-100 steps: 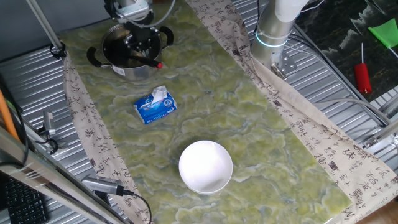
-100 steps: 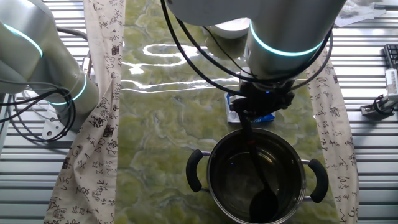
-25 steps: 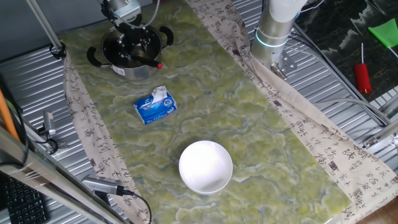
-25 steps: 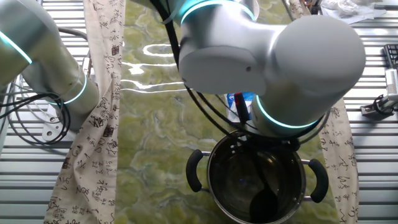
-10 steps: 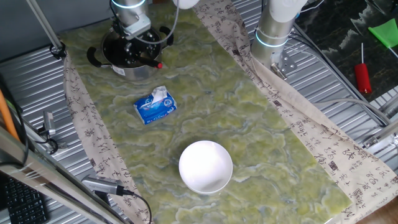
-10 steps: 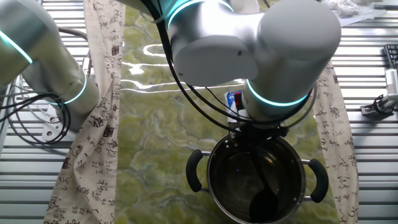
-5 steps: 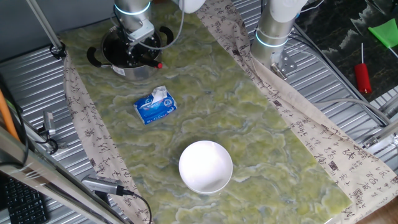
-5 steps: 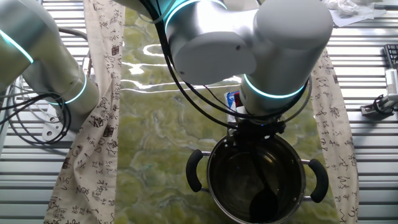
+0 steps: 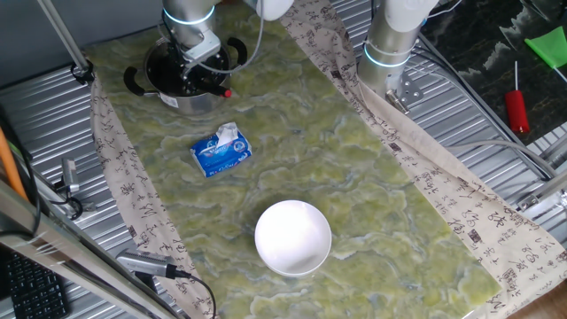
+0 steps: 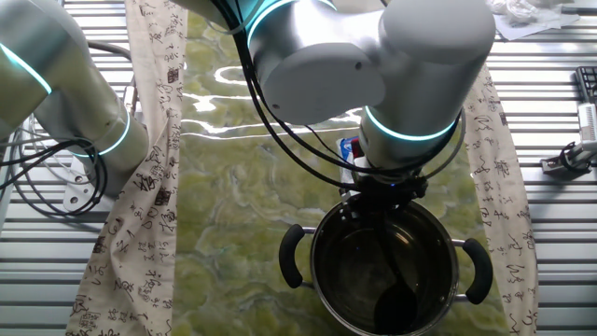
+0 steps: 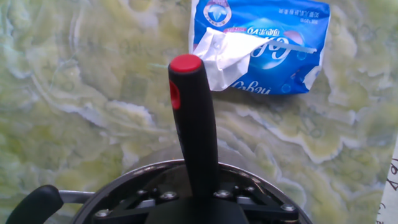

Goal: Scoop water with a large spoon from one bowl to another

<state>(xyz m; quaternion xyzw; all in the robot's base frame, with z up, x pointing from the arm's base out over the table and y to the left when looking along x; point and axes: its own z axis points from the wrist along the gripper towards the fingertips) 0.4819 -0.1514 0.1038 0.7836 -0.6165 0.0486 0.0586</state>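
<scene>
End effector [image 9: 197, 64] is poised over the steel pot [image 10: 387, 271] at upper left — its grip state is hidden; ladle [image 11: 194, 127] leans inside, tissue pack [image 9: 221, 150] nearby on green tabletop [image 9: 354, 177].

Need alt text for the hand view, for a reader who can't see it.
A black ladle handle with a red tip rises from the bottom edge toward the camera. Beyond it, a blue tissue pack lies on the green marbled mat; a steel pot's rim and black side handle curve along the bottom.

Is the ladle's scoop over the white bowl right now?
No. The ladle has its scoop down inside the steel pot, while the white bowl sits far along the table with nothing over it.
</scene>
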